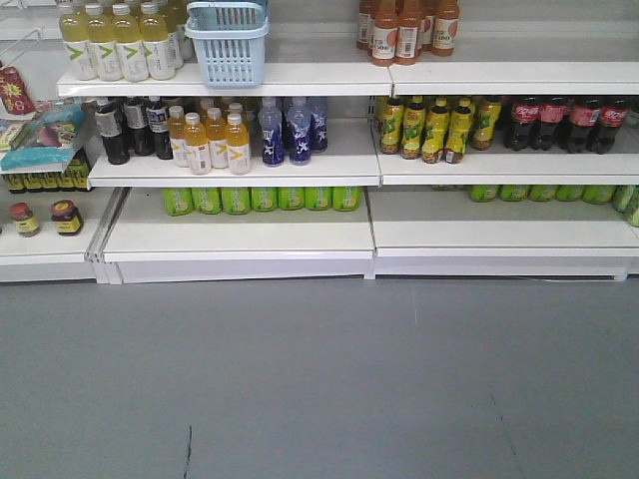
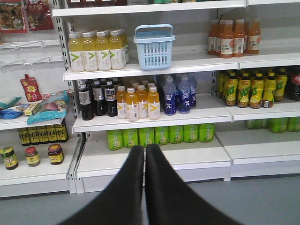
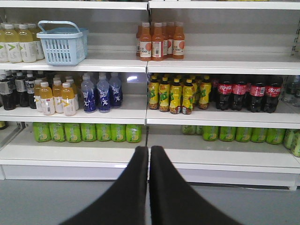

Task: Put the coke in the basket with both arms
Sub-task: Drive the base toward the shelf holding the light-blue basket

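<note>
Several coke bottles with red caps and red labels stand in a row at the right end of the middle shelf, also seen in the right wrist view. The light blue basket sits on the upper shelf at left, also shown in the left wrist view and the right wrist view. My left gripper is shut and empty, held back from the shelves over the floor. My right gripper is likewise shut and empty, well short of the coke. Neither arm shows in the front view.
Yellow drink bottles stand left of the basket, orange ones to its right. The middle shelf holds dark black-labelled bottles, orange bottles, blue bottles and yellow-green bottles. Green bottles lie lowest. Grey floor lies in front.
</note>
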